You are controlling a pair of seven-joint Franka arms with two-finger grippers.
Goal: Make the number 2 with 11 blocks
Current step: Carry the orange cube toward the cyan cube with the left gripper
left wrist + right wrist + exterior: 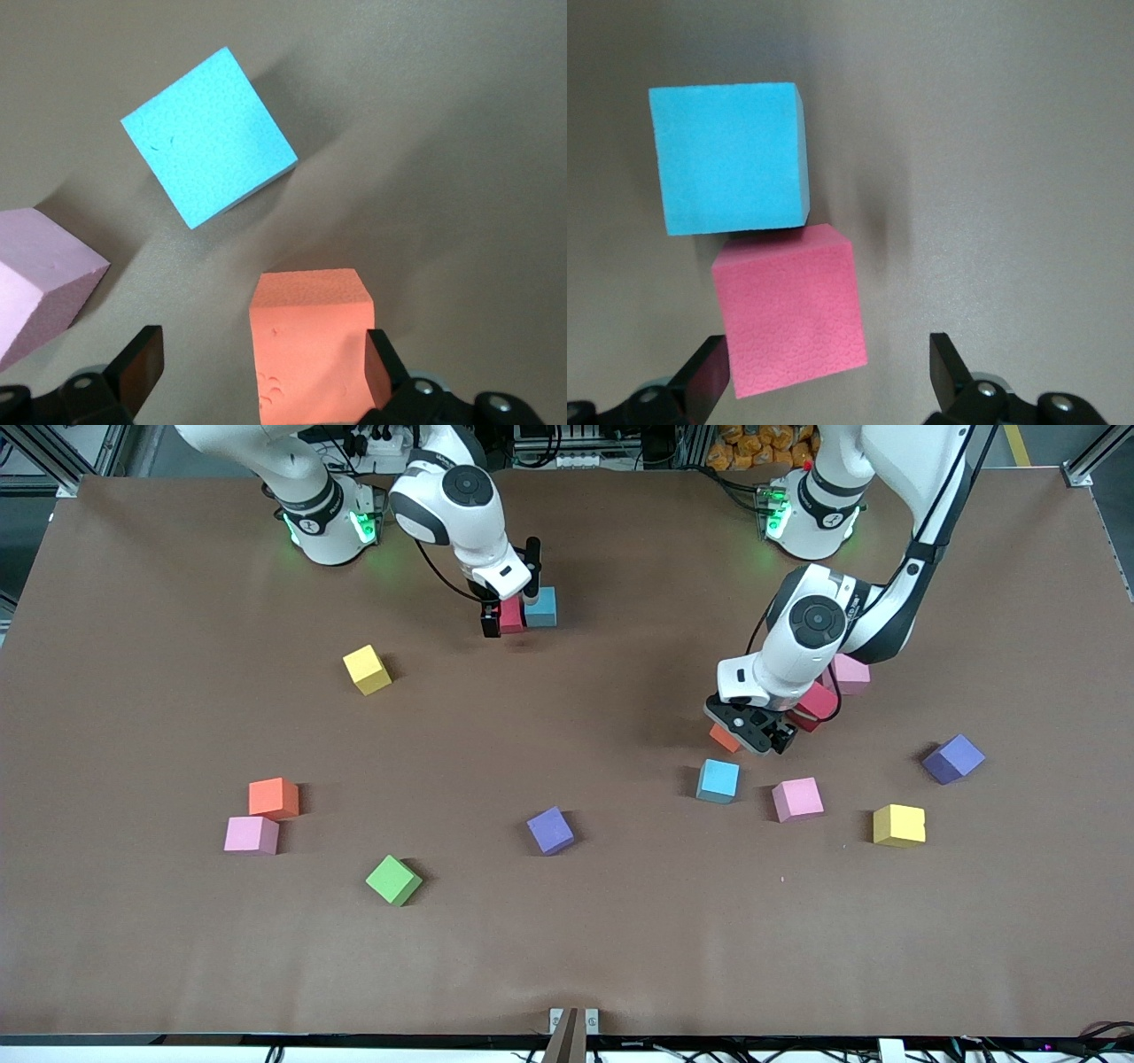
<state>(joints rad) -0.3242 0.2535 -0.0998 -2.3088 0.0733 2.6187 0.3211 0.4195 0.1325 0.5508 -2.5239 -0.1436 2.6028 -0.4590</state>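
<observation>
Sitting between left claw [257, 372] fingers: orange block [310, 341]

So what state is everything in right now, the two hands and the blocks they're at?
left hand: open, fingers either side of the orange block, not closed on it.
orange block: flat on the table, ungripped.
right hand: open, straddling the red block.
red block: on the table, touching the light blue block, slightly skewed to it.
light blue block: flat on the table.
</observation>
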